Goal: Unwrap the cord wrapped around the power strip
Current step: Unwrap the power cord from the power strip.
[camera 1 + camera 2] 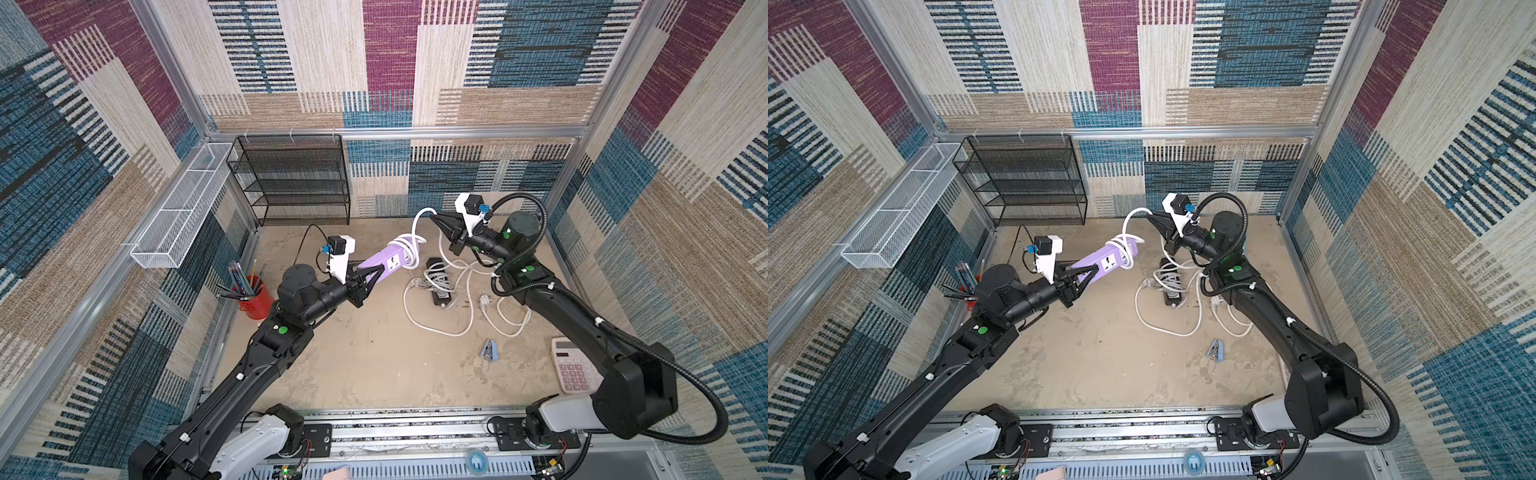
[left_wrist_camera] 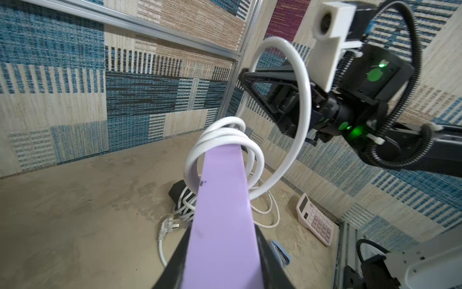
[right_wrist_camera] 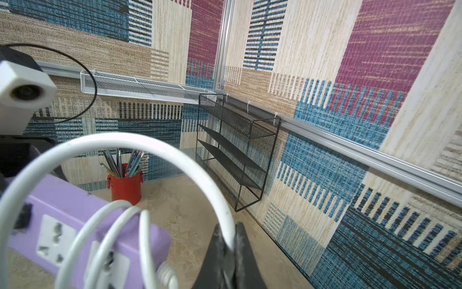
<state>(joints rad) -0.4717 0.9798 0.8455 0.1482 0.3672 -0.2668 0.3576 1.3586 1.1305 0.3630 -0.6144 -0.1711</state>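
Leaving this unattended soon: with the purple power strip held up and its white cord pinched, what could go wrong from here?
1. Coils of the white cord ring the far end of the purple power strip; a pull by the right gripper could cinch them or tug the strip from the left gripper, which holds only its near end.
2. Cord slack trails beside the black power strip and its loops; it may snag.

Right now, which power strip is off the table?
The purple power strip: the left gripper holds it raised, cord pinched by the right gripper. The black power strip lies on the table.
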